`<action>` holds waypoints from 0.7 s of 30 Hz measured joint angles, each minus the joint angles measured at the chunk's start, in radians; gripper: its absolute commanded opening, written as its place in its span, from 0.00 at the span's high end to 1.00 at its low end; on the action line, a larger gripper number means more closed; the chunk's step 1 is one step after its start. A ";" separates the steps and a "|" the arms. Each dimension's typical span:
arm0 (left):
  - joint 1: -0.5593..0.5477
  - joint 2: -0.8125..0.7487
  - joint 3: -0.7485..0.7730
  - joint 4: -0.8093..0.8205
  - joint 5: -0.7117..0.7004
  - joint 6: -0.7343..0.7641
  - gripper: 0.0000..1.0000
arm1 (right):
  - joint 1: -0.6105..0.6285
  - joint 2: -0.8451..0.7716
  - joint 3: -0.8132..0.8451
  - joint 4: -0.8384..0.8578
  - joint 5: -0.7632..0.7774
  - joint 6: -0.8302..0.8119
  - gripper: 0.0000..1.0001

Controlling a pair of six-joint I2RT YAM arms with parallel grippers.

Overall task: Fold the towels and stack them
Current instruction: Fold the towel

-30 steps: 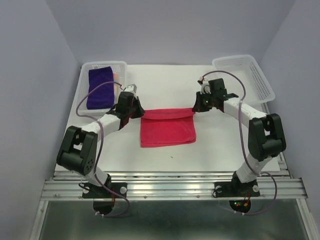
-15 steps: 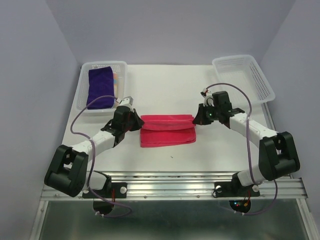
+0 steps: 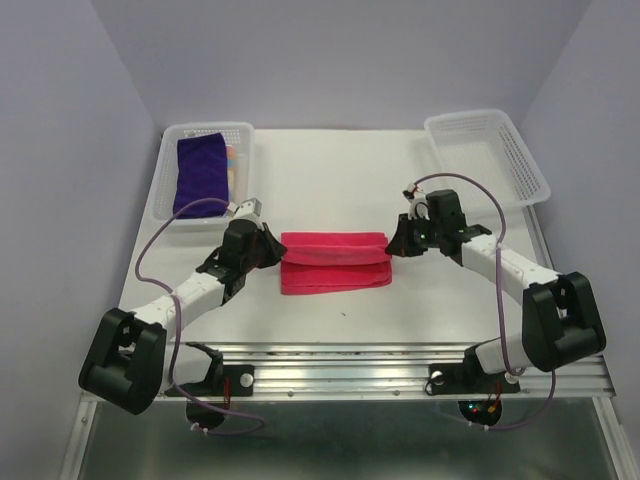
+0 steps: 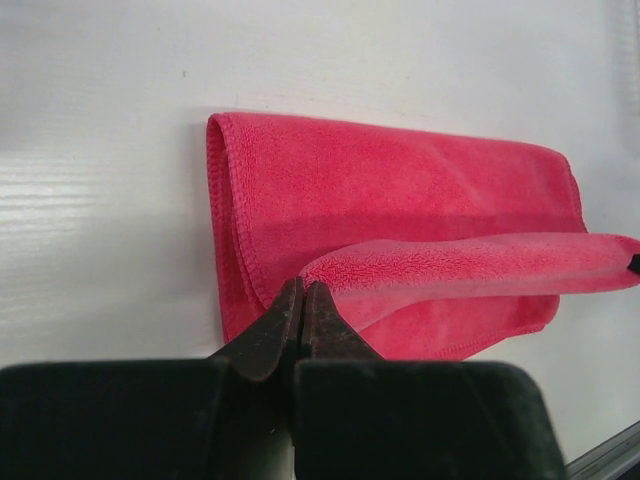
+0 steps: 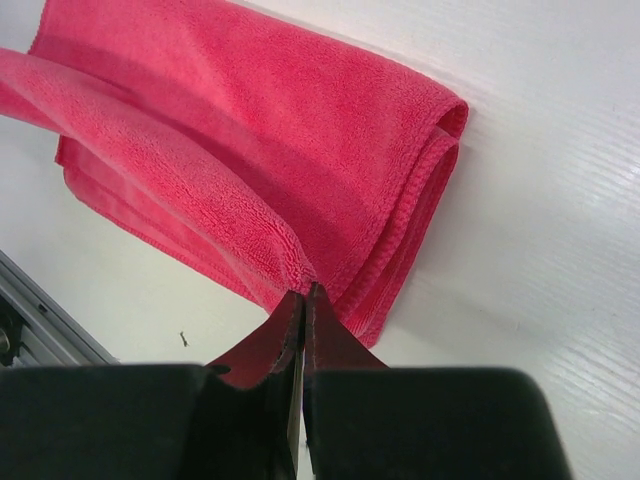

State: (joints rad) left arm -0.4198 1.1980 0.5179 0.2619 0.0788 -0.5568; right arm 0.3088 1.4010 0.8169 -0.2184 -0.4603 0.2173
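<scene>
A hot pink towel (image 3: 333,263) lies mid-table, partly folded. My left gripper (image 3: 274,244) is shut on its left far corner and holds that edge lifted above the lower layer; the left wrist view shows the towel (image 4: 400,230) and the gripper (image 4: 302,288) pinching the raised fold. My right gripper (image 3: 391,241) is shut on the right far corner; the right wrist view shows the towel (image 5: 260,150) and the gripper (image 5: 304,290). A deep purple towel (image 3: 201,173) lies folded in the left basket (image 3: 166,175), with a striped pastel towel (image 3: 232,162) showing beside it.
An empty white perforated basket (image 3: 487,155) stands at the back right. Purple cables loop over both arms. The metal rail (image 3: 340,372) runs along the table's near edge.
Both grippers have pulled the towel's far edge toward the near side, so the towel looks narrower front to back. Both arms have stretched out.
</scene>
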 measured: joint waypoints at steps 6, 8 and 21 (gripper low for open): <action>-0.013 0.001 -0.033 -0.008 -0.006 -0.022 1.00 | 0.000 0.004 -0.022 0.026 -0.012 0.013 0.99; -0.017 0.003 -0.042 -0.010 -0.009 -0.029 1.00 | 0.001 0.009 -0.037 0.042 -0.016 0.021 0.99; -0.035 -0.121 -0.150 -0.053 -0.011 -0.104 0.25 | 0.010 -0.021 -0.180 0.080 -0.030 0.087 0.34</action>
State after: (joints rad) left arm -0.4549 1.0775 0.3676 0.2092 0.0677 -0.6605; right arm 0.3183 1.3800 0.6365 -0.1379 -0.4904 0.3042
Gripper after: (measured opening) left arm 0.555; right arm 0.328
